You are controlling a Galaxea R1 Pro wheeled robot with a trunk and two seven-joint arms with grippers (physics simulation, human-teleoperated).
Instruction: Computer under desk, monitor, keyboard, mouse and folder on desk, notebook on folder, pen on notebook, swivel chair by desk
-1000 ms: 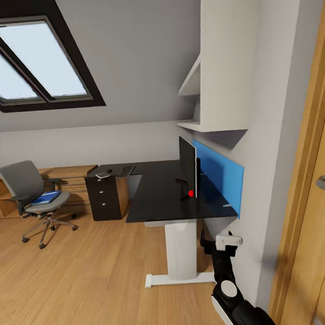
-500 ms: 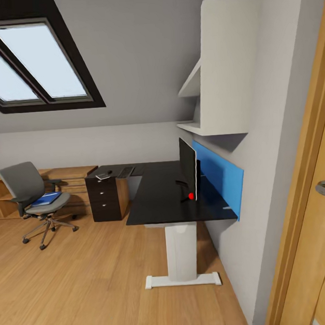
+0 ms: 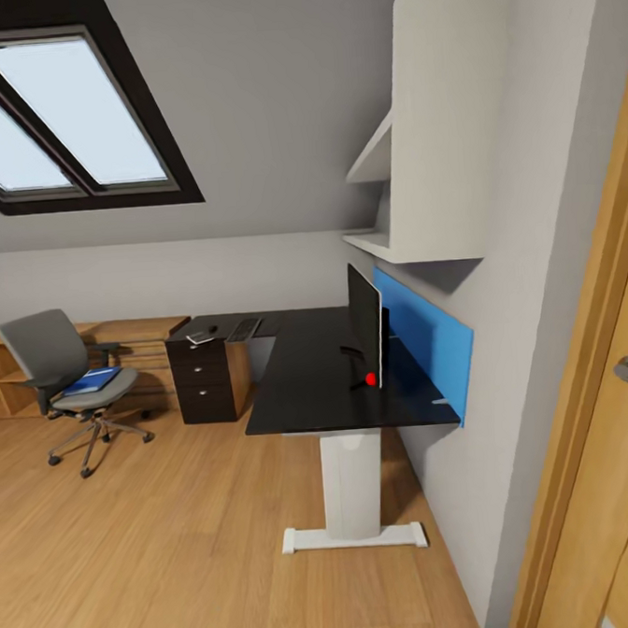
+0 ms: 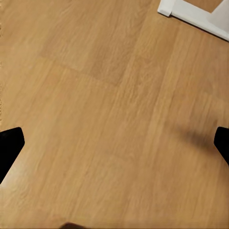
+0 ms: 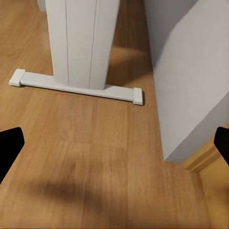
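Head view: attic bedroom, skylight (image 3: pixel 57 116) in the sloped ceiling, wood plank floor (image 3: pixel 180 548). L-shaped black desk (image 3: pixel 309 380) stands against the right wall on a white leg (image 3: pixel 352 485). Monitor (image 3: pixel 365 322) upright on the desk, edge-on to the camera, just in front of a blue wall panel (image 3: pixel 428 343). Keyboard (image 3: pixel 244 329) lies on the far wing of the desk; a small grey slab, the notebook (image 3: pixel 201 338), rests near it above the drawer unit (image 3: pixel 206 382). Swivel chair (image 3: pixel 66 378) stands well apart from the desk at left, with the blue folder (image 3: pixel 91 380) flat on its seat. Wooden door (image 3: pixel 612 424) at right.

Left wrist view: left gripper (image 4: pixel 114 143) over bare floor, black fingertips (image 4: pixel 9 148) at opposite edges, jaws wide apart, empty.

Right wrist view: right gripper (image 5: pixel 114 143) above the floor near the desk's leg and foot bar (image 5: pixel 76 86), jaws likewise spread, nothing between.
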